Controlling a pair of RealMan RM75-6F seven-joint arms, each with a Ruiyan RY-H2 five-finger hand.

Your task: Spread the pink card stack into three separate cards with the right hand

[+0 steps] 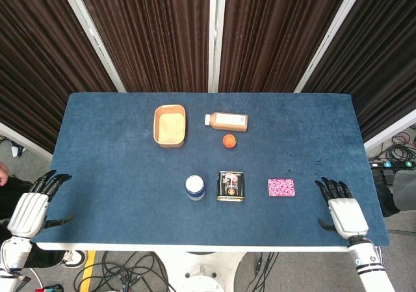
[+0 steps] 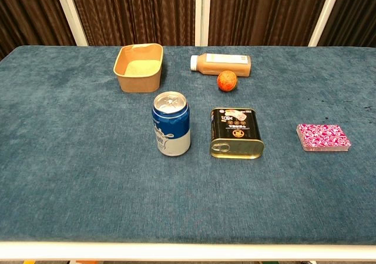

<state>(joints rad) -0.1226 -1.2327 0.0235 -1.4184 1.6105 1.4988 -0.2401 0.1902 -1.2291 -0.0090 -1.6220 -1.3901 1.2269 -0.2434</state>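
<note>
On the blue counter (image 1: 117,175), the pink card stack (image 1: 281,187) lies flat as one neat pile, to the right of the black tin (image 1: 230,186) and apart from it. The right hand (image 1: 343,209) rests at the counter's near right corner, palm down with its fingers spread and holding nothing; the stack sits to the left of its fingertips (image 1: 330,186), near but not touching. The left hand (image 1: 32,207) hangs off the counter's near left edge, also released with fingers apart, well away from the stack. Left of the tin stands a blue and white can (image 1: 195,186). Farther back from the tin lie a small orange ball (image 1: 229,141), a bottle (image 1: 226,121) on its side, and a tan paper bowl (image 1: 169,125). The chest view shows the stack but neither hand.
</note>
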